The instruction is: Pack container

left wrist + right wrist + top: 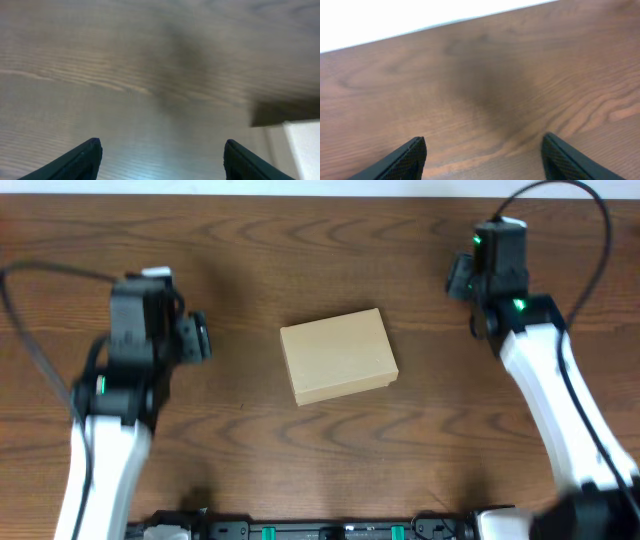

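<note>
The container (338, 356), a small tan cardboard box with its flap lid shut, lies in the middle of the wooden table in the overhead view. My left gripper (196, 338) hovers to its left, apart from it. In the left wrist view my left gripper (160, 157) is open and empty over bare wood, and a pale corner (303, 147) at the right edge may be the box. My right gripper (462, 278) is at the back right of the box. In the right wrist view my right gripper (482, 157) is open and empty over bare wood.
The table's far edge (435, 24) shows as a bright band in the right wrist view. Black cables (560, 200) trail from both arms. A rail with green fittings (330, 530) runs along the table's front edge.
</note>
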